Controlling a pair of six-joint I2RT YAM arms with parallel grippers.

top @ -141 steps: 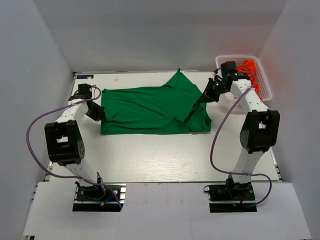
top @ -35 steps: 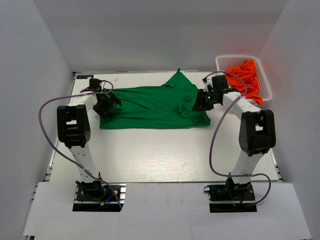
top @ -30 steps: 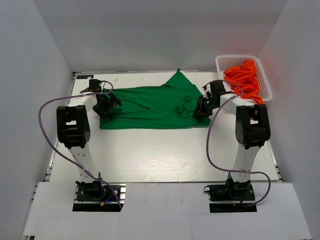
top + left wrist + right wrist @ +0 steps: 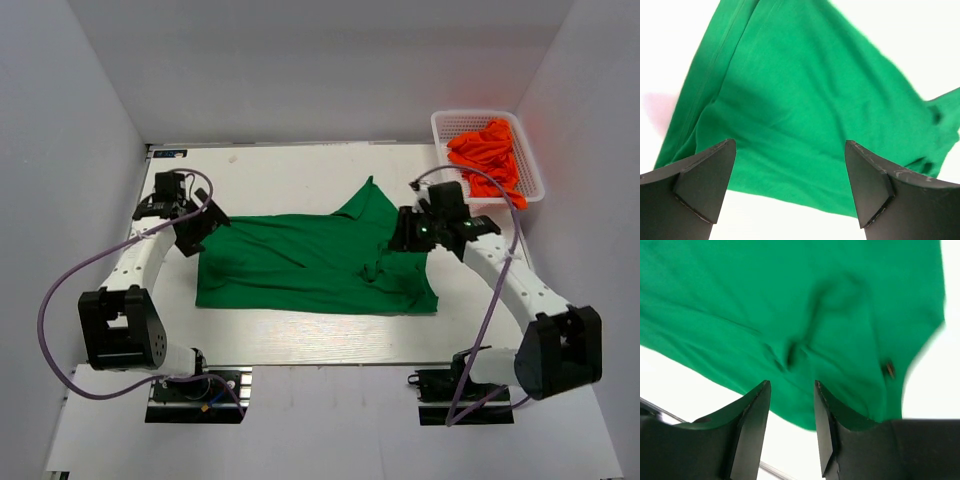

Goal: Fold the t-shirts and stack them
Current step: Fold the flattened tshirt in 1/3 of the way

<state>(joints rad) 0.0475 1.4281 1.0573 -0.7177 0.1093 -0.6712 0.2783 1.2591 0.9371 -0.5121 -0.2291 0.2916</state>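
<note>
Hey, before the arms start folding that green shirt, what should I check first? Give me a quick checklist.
1. Is the green shirt flat: not ok, wrinkles bunch up near its right side.
2. Is the shirt wholly on the table: ok.
3. Is the left claw open: ok, its jaws stand wide above the shirt's left edge.
4. Is the right claw clear of cloth: ok, jaws apart, nothing pinched.
5. Are the orange shirts out of the way: ok, heaped in the basket.
</note>
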